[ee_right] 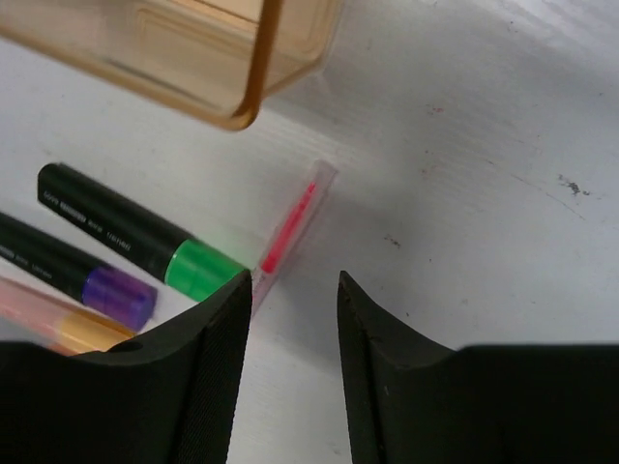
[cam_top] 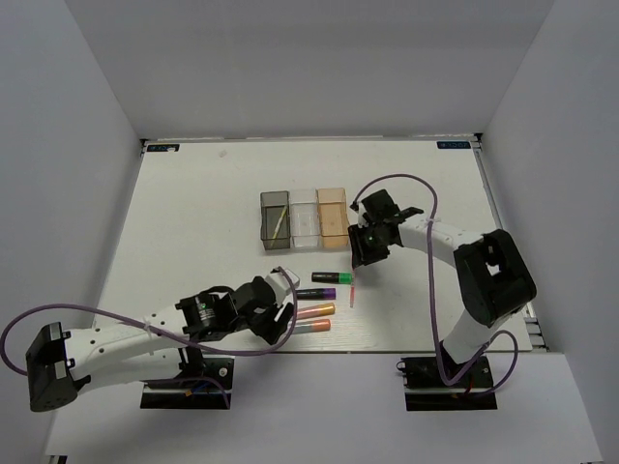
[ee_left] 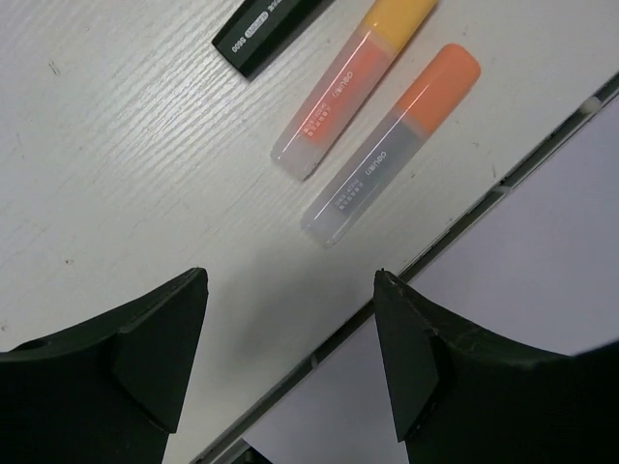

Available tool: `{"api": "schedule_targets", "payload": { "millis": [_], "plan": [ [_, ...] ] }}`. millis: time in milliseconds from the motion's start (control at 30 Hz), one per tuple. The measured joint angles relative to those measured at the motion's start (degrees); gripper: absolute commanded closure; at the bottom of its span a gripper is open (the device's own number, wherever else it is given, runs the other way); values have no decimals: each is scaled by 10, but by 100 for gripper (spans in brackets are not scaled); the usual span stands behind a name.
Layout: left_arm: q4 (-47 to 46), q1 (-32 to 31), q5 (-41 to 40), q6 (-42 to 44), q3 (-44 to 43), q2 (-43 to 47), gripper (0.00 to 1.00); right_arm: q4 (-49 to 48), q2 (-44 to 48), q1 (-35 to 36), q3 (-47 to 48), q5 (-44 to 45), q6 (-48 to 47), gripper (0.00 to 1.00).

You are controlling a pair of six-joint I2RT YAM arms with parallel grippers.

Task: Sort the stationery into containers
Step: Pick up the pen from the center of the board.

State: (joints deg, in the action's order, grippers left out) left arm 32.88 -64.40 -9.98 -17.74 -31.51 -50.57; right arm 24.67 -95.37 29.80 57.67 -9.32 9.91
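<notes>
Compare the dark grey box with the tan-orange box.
The dark grey box is dark and smoky; the tan-orange box is pale. The dark grey box holds a thin yellow pen; the tan-orange box shows nothing inside. The dark grey box ends the row on the left, the tan-orange box on the right. Both are rectangular, flanking the clear box.
</notes>
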Motion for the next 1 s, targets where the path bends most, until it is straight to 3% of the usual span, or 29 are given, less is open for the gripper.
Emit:
{"api": "schedule_targets", "payload": {
  "millis": [300,667,833,1000],
  "plan": [
    [-16,-43,-64,-33,30,10,21,-46,-30,30,0,59,67,60],
    [-14,-59,-97,-45,40,32,21,-67,-21,58,-19,125,77,82],
    [-14,-59,-106,-48,42,47,21,-68,-5,58,-38,135,75,99],
    [-11,-59,-106,-49,43,47,21,-48,5,56,-42,127,66,100]
  ]
}}
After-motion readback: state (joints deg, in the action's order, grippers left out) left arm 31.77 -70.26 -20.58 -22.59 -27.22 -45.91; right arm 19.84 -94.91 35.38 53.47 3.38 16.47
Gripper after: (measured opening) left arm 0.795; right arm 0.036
